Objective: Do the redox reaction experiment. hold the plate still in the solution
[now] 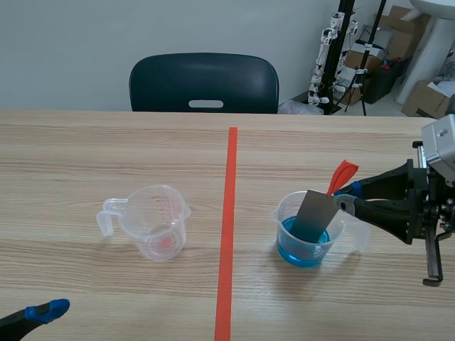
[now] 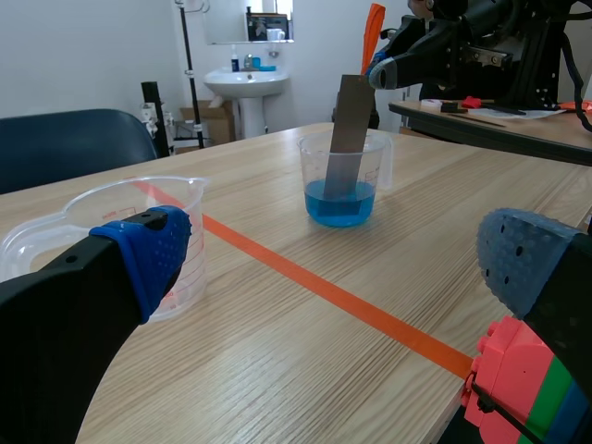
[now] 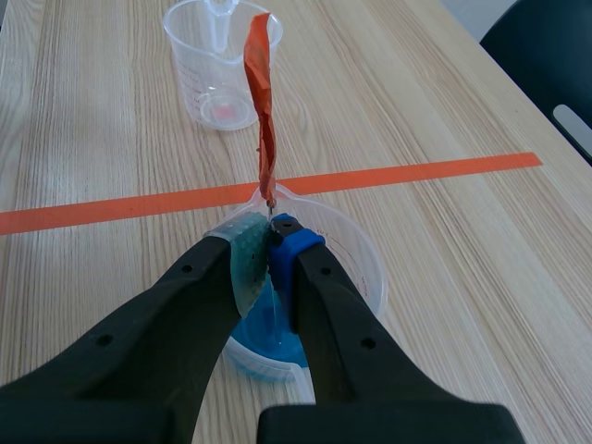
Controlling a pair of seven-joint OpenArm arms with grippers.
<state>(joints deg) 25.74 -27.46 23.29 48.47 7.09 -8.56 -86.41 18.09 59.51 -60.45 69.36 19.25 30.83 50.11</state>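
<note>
A grey metal plate (image 1: pixel 313 215) stands tilted in a clear beaker (image 1: pixel 286 213), its lower end in blue solution (image 1: pixel 304 252). My right gripper (image 1: pixel 344 199) is shut on the plate's upper edge, where an orange ribbon (image 1: pixel 342 175) sticks up. In the right wrist view the gripper (image 3: pixel 269 248) pinches over the beaker (image 3: pixel 356 268), and the ribbon (image 3: pixel 264 102) rises ahead of its pads. From the left wrist view I see the plate (image 2: pixel 342 139) in the beaker (image 2: pixel 340 180). My left gripper (image 2: pixel 338 259) is open and low near the table's front left, with only one fingertip (image 1: pixel 47 310) showing.
An empty measuring cup (image 1: pixel 155 220) stands left of the orange-red tape line (image 1: pixel 227 227). A dark chair (image 1: pixel 204 83) is behind the table's far edge. Boxes and stands (image 1: pixel 370 64) fill the back right. A pink and green block (image 2: pixel 518 388) shows beside the left gripper's finger.
</note>
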